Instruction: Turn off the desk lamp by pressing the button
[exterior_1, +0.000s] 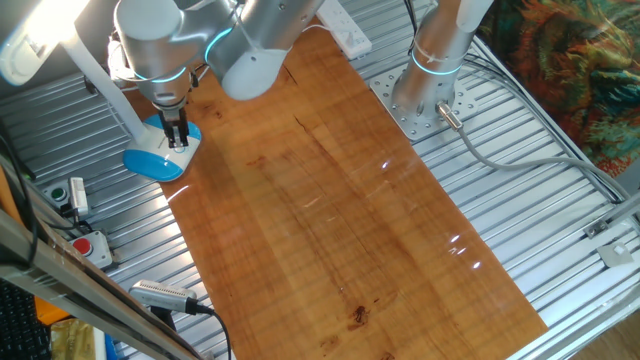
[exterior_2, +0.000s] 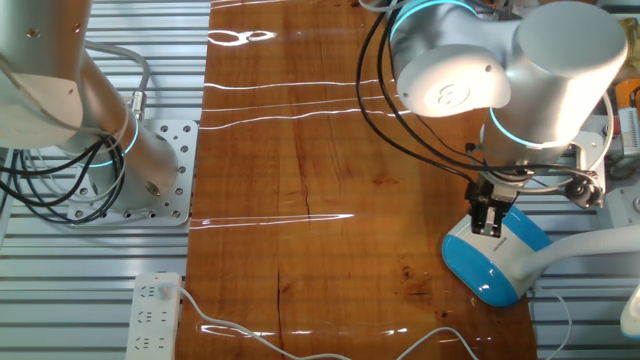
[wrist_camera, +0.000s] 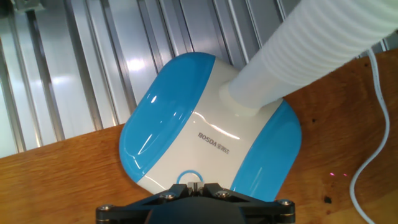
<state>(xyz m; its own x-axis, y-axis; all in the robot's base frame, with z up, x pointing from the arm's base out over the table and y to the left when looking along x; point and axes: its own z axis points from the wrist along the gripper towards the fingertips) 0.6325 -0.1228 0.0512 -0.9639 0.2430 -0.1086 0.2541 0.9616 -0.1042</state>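
Nearest the hand camera, at six o'clock, the gripper (wrist_camera: 194, 186) sits just over the lamp's (wrist_camera: 211, 140) button (wrist_camera: 189, 178), a small blue ring on the white middle of the base. Only a dark mass of finger shows there, with no gap visible; whether the tips are together, or already touching the ring, I cannot tell.

The lamp stands at the table (exterior_1: 330, 200) edge, its base half on wood, half on the ribbed metal; in one fixed view that puts it at about ten o'clock, under the gripper (exterior_1: 176, 133).

The base looks like smooth, glossy hard plastic, light and probably prone to sliding or tipping at that edge. No grasp is needed; a straight downward press on the ring should do, kept gentle.

The hand view shows the ring and the brand lettering. The other fixed view shows the gripper (exterior_2: 487, 220) upright over the base, plus a power strip (exterior_2: 152, 315) at seven o'clock. One fixed view shows the bright lamp head at top left, apparently lit.
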